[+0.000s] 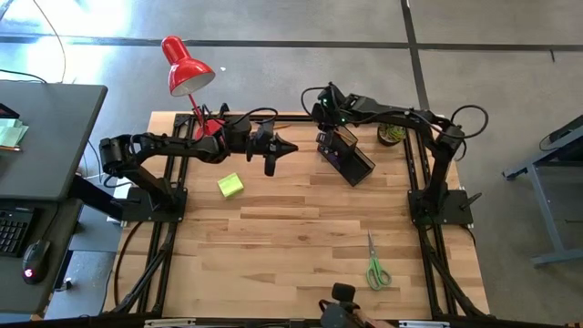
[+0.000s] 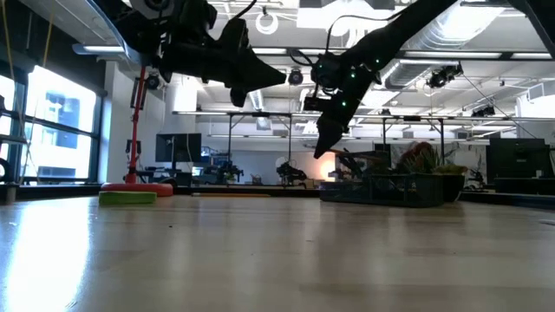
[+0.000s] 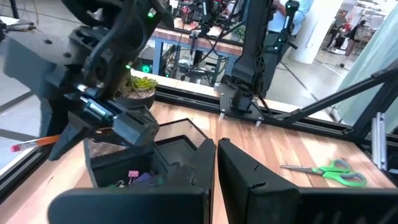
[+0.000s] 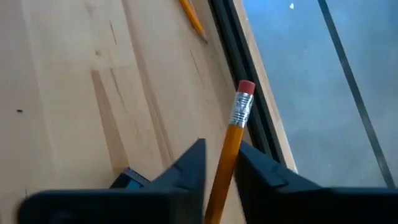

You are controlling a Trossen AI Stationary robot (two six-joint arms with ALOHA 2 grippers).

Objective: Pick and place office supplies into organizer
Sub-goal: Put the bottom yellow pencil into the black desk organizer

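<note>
My right gripper [image 4: 221, 158] is shut on an orange pencil [image 4: 235, 124] whose red eraser end [image 4: 246, 87] sticks out past the fingertips. It hangs over the table, at the far left end of the black mesh organizer [image 1: 346, 155]. A second pencil [image 4: 193, 18] lies flat on the wood near the table's far edge. My left gripper [image 1: 278, 148] is shut and holds nothing, hovering left of the organizer. The yellow-green sticky-note block [image 1: 230, 185] and the green-handled scissors [image 1: 376, 266] lie flat on the table. Purple and green things [image 3: 140, 178] show inside the organizer. My right gripper pinches the pencil's shaft [image 4: 227, 152] between its two fingers, a short way below the metal band of the eraser. The fingers slant down toward the table's far edge and lie across the pencil, not along it. The pencil is lifted clear of the table, eraser end foremost.
A red desk lamp [image 1: 187, 66] stands at the far left behind my left arm. A small potted plant [image 1: 393, 134] sits to the right of the organizer. The wooden top between the block and the scissors is bare. A black frame rail [image 4: 239, 56] runs along the far edge.
</note>
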